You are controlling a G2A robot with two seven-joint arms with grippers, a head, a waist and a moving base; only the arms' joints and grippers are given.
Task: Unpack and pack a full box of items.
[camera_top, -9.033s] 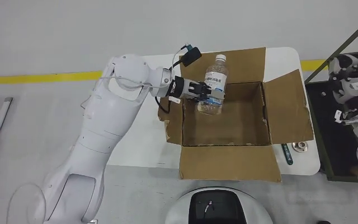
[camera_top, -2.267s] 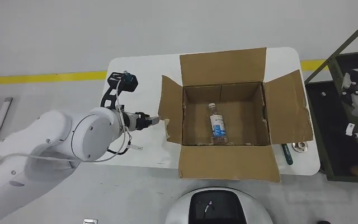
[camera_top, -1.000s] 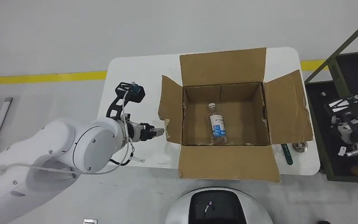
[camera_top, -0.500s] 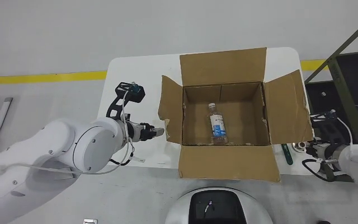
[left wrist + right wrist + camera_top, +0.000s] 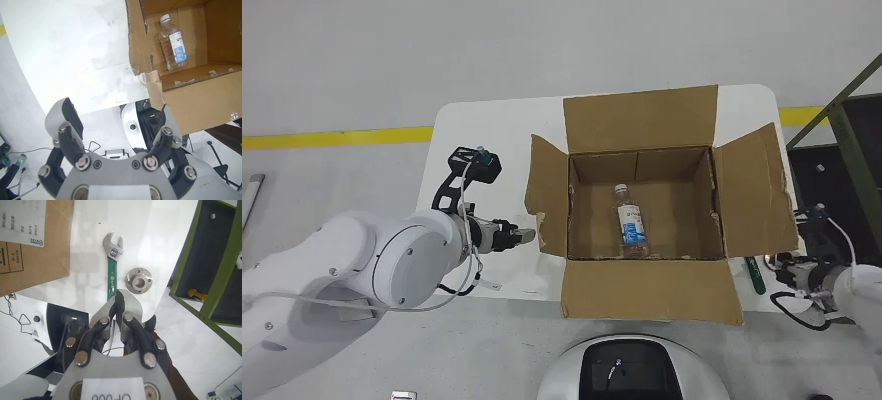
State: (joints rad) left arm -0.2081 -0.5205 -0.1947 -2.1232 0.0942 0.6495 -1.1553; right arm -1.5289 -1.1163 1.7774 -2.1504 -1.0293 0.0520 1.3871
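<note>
The open cardboard box stands mid-table with all four flaps spread. One clear water bottle lies on the box floor, its cap toward the far wall; the left wrist view shows the bottle too. My left gripper hangs open and empty just outside the box's left flap. My right gripper is shut, empty, at the handle end of a green-handled wrench. A round metal flange lies beside the wrench. In the top view the right gripper is at the table's right front corner.
A green metal rack with dark shelves stands close off the table's right edge. The box's right flap overhangs the table near the wrench. Bare white tabletop lies left of the box.
The left arm put the bottle into the box, drew back left, and has kept still since. The right arm came in at the lower right and moved toward the wrench.
</note>
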